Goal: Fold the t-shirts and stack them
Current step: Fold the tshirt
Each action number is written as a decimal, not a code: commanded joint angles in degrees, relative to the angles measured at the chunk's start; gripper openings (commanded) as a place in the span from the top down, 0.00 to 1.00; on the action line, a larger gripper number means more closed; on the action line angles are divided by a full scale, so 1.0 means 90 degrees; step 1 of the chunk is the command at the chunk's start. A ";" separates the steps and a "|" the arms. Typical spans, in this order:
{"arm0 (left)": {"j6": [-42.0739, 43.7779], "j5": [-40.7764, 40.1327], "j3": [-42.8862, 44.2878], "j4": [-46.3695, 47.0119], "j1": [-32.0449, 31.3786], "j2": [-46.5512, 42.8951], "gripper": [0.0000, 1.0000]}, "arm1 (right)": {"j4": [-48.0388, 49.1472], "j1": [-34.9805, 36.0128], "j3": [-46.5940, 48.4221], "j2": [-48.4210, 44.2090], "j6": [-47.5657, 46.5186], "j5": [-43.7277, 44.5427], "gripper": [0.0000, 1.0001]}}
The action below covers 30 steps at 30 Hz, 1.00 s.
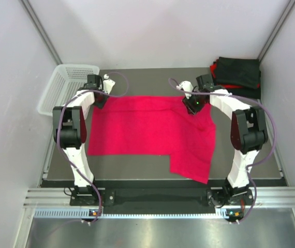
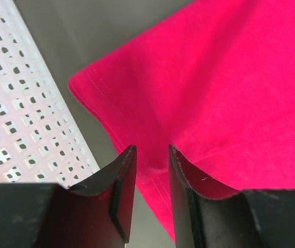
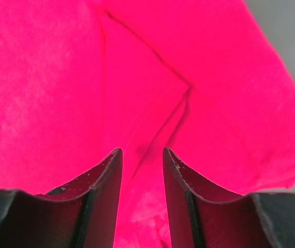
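Cloth: crimson t-shirt [image 1: 152,132], soft, spread flat on the grey tabletop [image 1: 132,164], outline stepped, with its right part reaching nearer. Left fingers [image 2: 124,175] are over its far left hemmed corner, parted, gripping nothing. Right fingers [image 3: 108,175] are over creases at its far right, also released. White perforated plastic basket [image 1: 67,85] sits left of it. Folded black t-shirts [image 1: 238,72] lie beyond its far right corner. Pale walls surround it.

So the shirt [image 1: 147,126] lies spread out mid-desk [image 1: 137,163]. The basket [image 1: 64,88] is at the desk's far-left edge, just beyond the shirt's corner. The stack [image 1: 238,75] of folded shirts sits in the far-right corner. The left pincer [image 1: 100,98] is over the shirt's far-left corner and the right pincer [image 1: 193,106] over its far-right end.
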 commanded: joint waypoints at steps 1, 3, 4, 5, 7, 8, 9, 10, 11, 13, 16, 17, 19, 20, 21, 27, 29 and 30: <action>-0.0027 0.0131 -0.0041 -0.0152 0.0104 -0.0476 0.63 | 0.0070 -0.0095 0.0515 0.0241 0.0103 -0.0338 0.62; -0.0027 0.0552 0.0183 -0.0463 0.0094 -0.0506 0.61 | 0.0031 -0.0115 0.0749 0.0456 0.0123 -0.0407 0.61; -0.0066 0.0688 0.0252 -0.0542 0.0094 -0.0525 0.58 | 0.0021 -0.0134 0.0828 0.0515 0.0142 -0.0484 0.61; -0.0086 0.0893 0.0339 -0.0620 0.0094 -0.0555 0.57 | -0.0008 -0.0154 0.0954 0.0631 0.0142 -0.0524 0.61; -0.0173 0.1041 0.0331 -0.0718 0.0075 -0.0623 0.55 | -0.0018 -0.0193 0.1053 0.0710 0.0210 -0.0631 0.61; -0.0183 0.1090 0.0273 -0.0729 0.0055 -0.0672 0.55 | -0.0028 -0.0222 0.1140 0.0778 0.0240 -0.0670 0.60; -0.0280 0.1042 0.0224 -0.0719 0.0055 -0.0720 0.55 | -0.0028 -0.0242 0.1170 0.0808 0.0279 -0.0709 0.60; -0.0310 0.1022 0.0175 -0.0700 0.0045 -0.0740 0.55 | -0.0018 -0.0251 0.1199 0.0847 0.0347 -0.0777 0.60; -0.0339 0.0983 0.0068 -0.0632 0.0045 -0.0827 0.54 | -0.0018 -0.0261 0.1238 0.0895 0.0377 -0.0807 0.60; -0.0457 0.0847 -0.0011 -0.0456 0.0026 -0.0877 0.54 | -0.0008 -0.0271 0.1268 0.0954 0.0425 -0.0904 0.60; -0.0486 0.0284 -0.0099 -0.0310 -0.0139 -0.0799 0.55 | -0.0047 -0.0261 0.1355 0.1081 0.0474 -0.1070 0.60; -0.0477 0.0193 -0.0176 -0.0251 -0.0169 -0.0751 0.55 | -0.0057 -0.0271 0.1394 0.1149 0.0494 -0.1100 0.60; -0.0379 0.0095 -0.0265 -0.0182 -0.0170 -0.0721 0.55 | -0.0057 -0.0281 0.1472 0.1208 0.0533 -0.1168 0.60; -0.0369 0.0065 -0.0323 -0.0143 -0.0160 -0.0692 0.55 | -0.0057 -0.0262 0.1473 0.1237 0.0543 -0.1178 0.59; -0.0311 0.0065 -0.0324 -0.0152 -0.0160 -0.0682 0.55 | -0.0047 -0.0271 0.1483 0.1267 0.0562 -0.1198 0.59; -0.0300 0.0659 -0.0071 -0.0386 -0.0170 -0.0584 0.55 | -0.0067 -0.0261 0.1492 0.1306 0.0572 -0.1266 0.59; -0.0339 0.0981 0.0056 -0.0553 -0.0189 -0.0603 0.54 | -0.0086 -0.0271 0.1463 0.1316 0.0601 -0.1373 0.60; -0.0388 0.1041 0.0067 -0.0553 -0.0199 -0.0613 0.55 | -0.0086 -0.0261 0.1453 0.1316 0.0592 -0.1412 0.60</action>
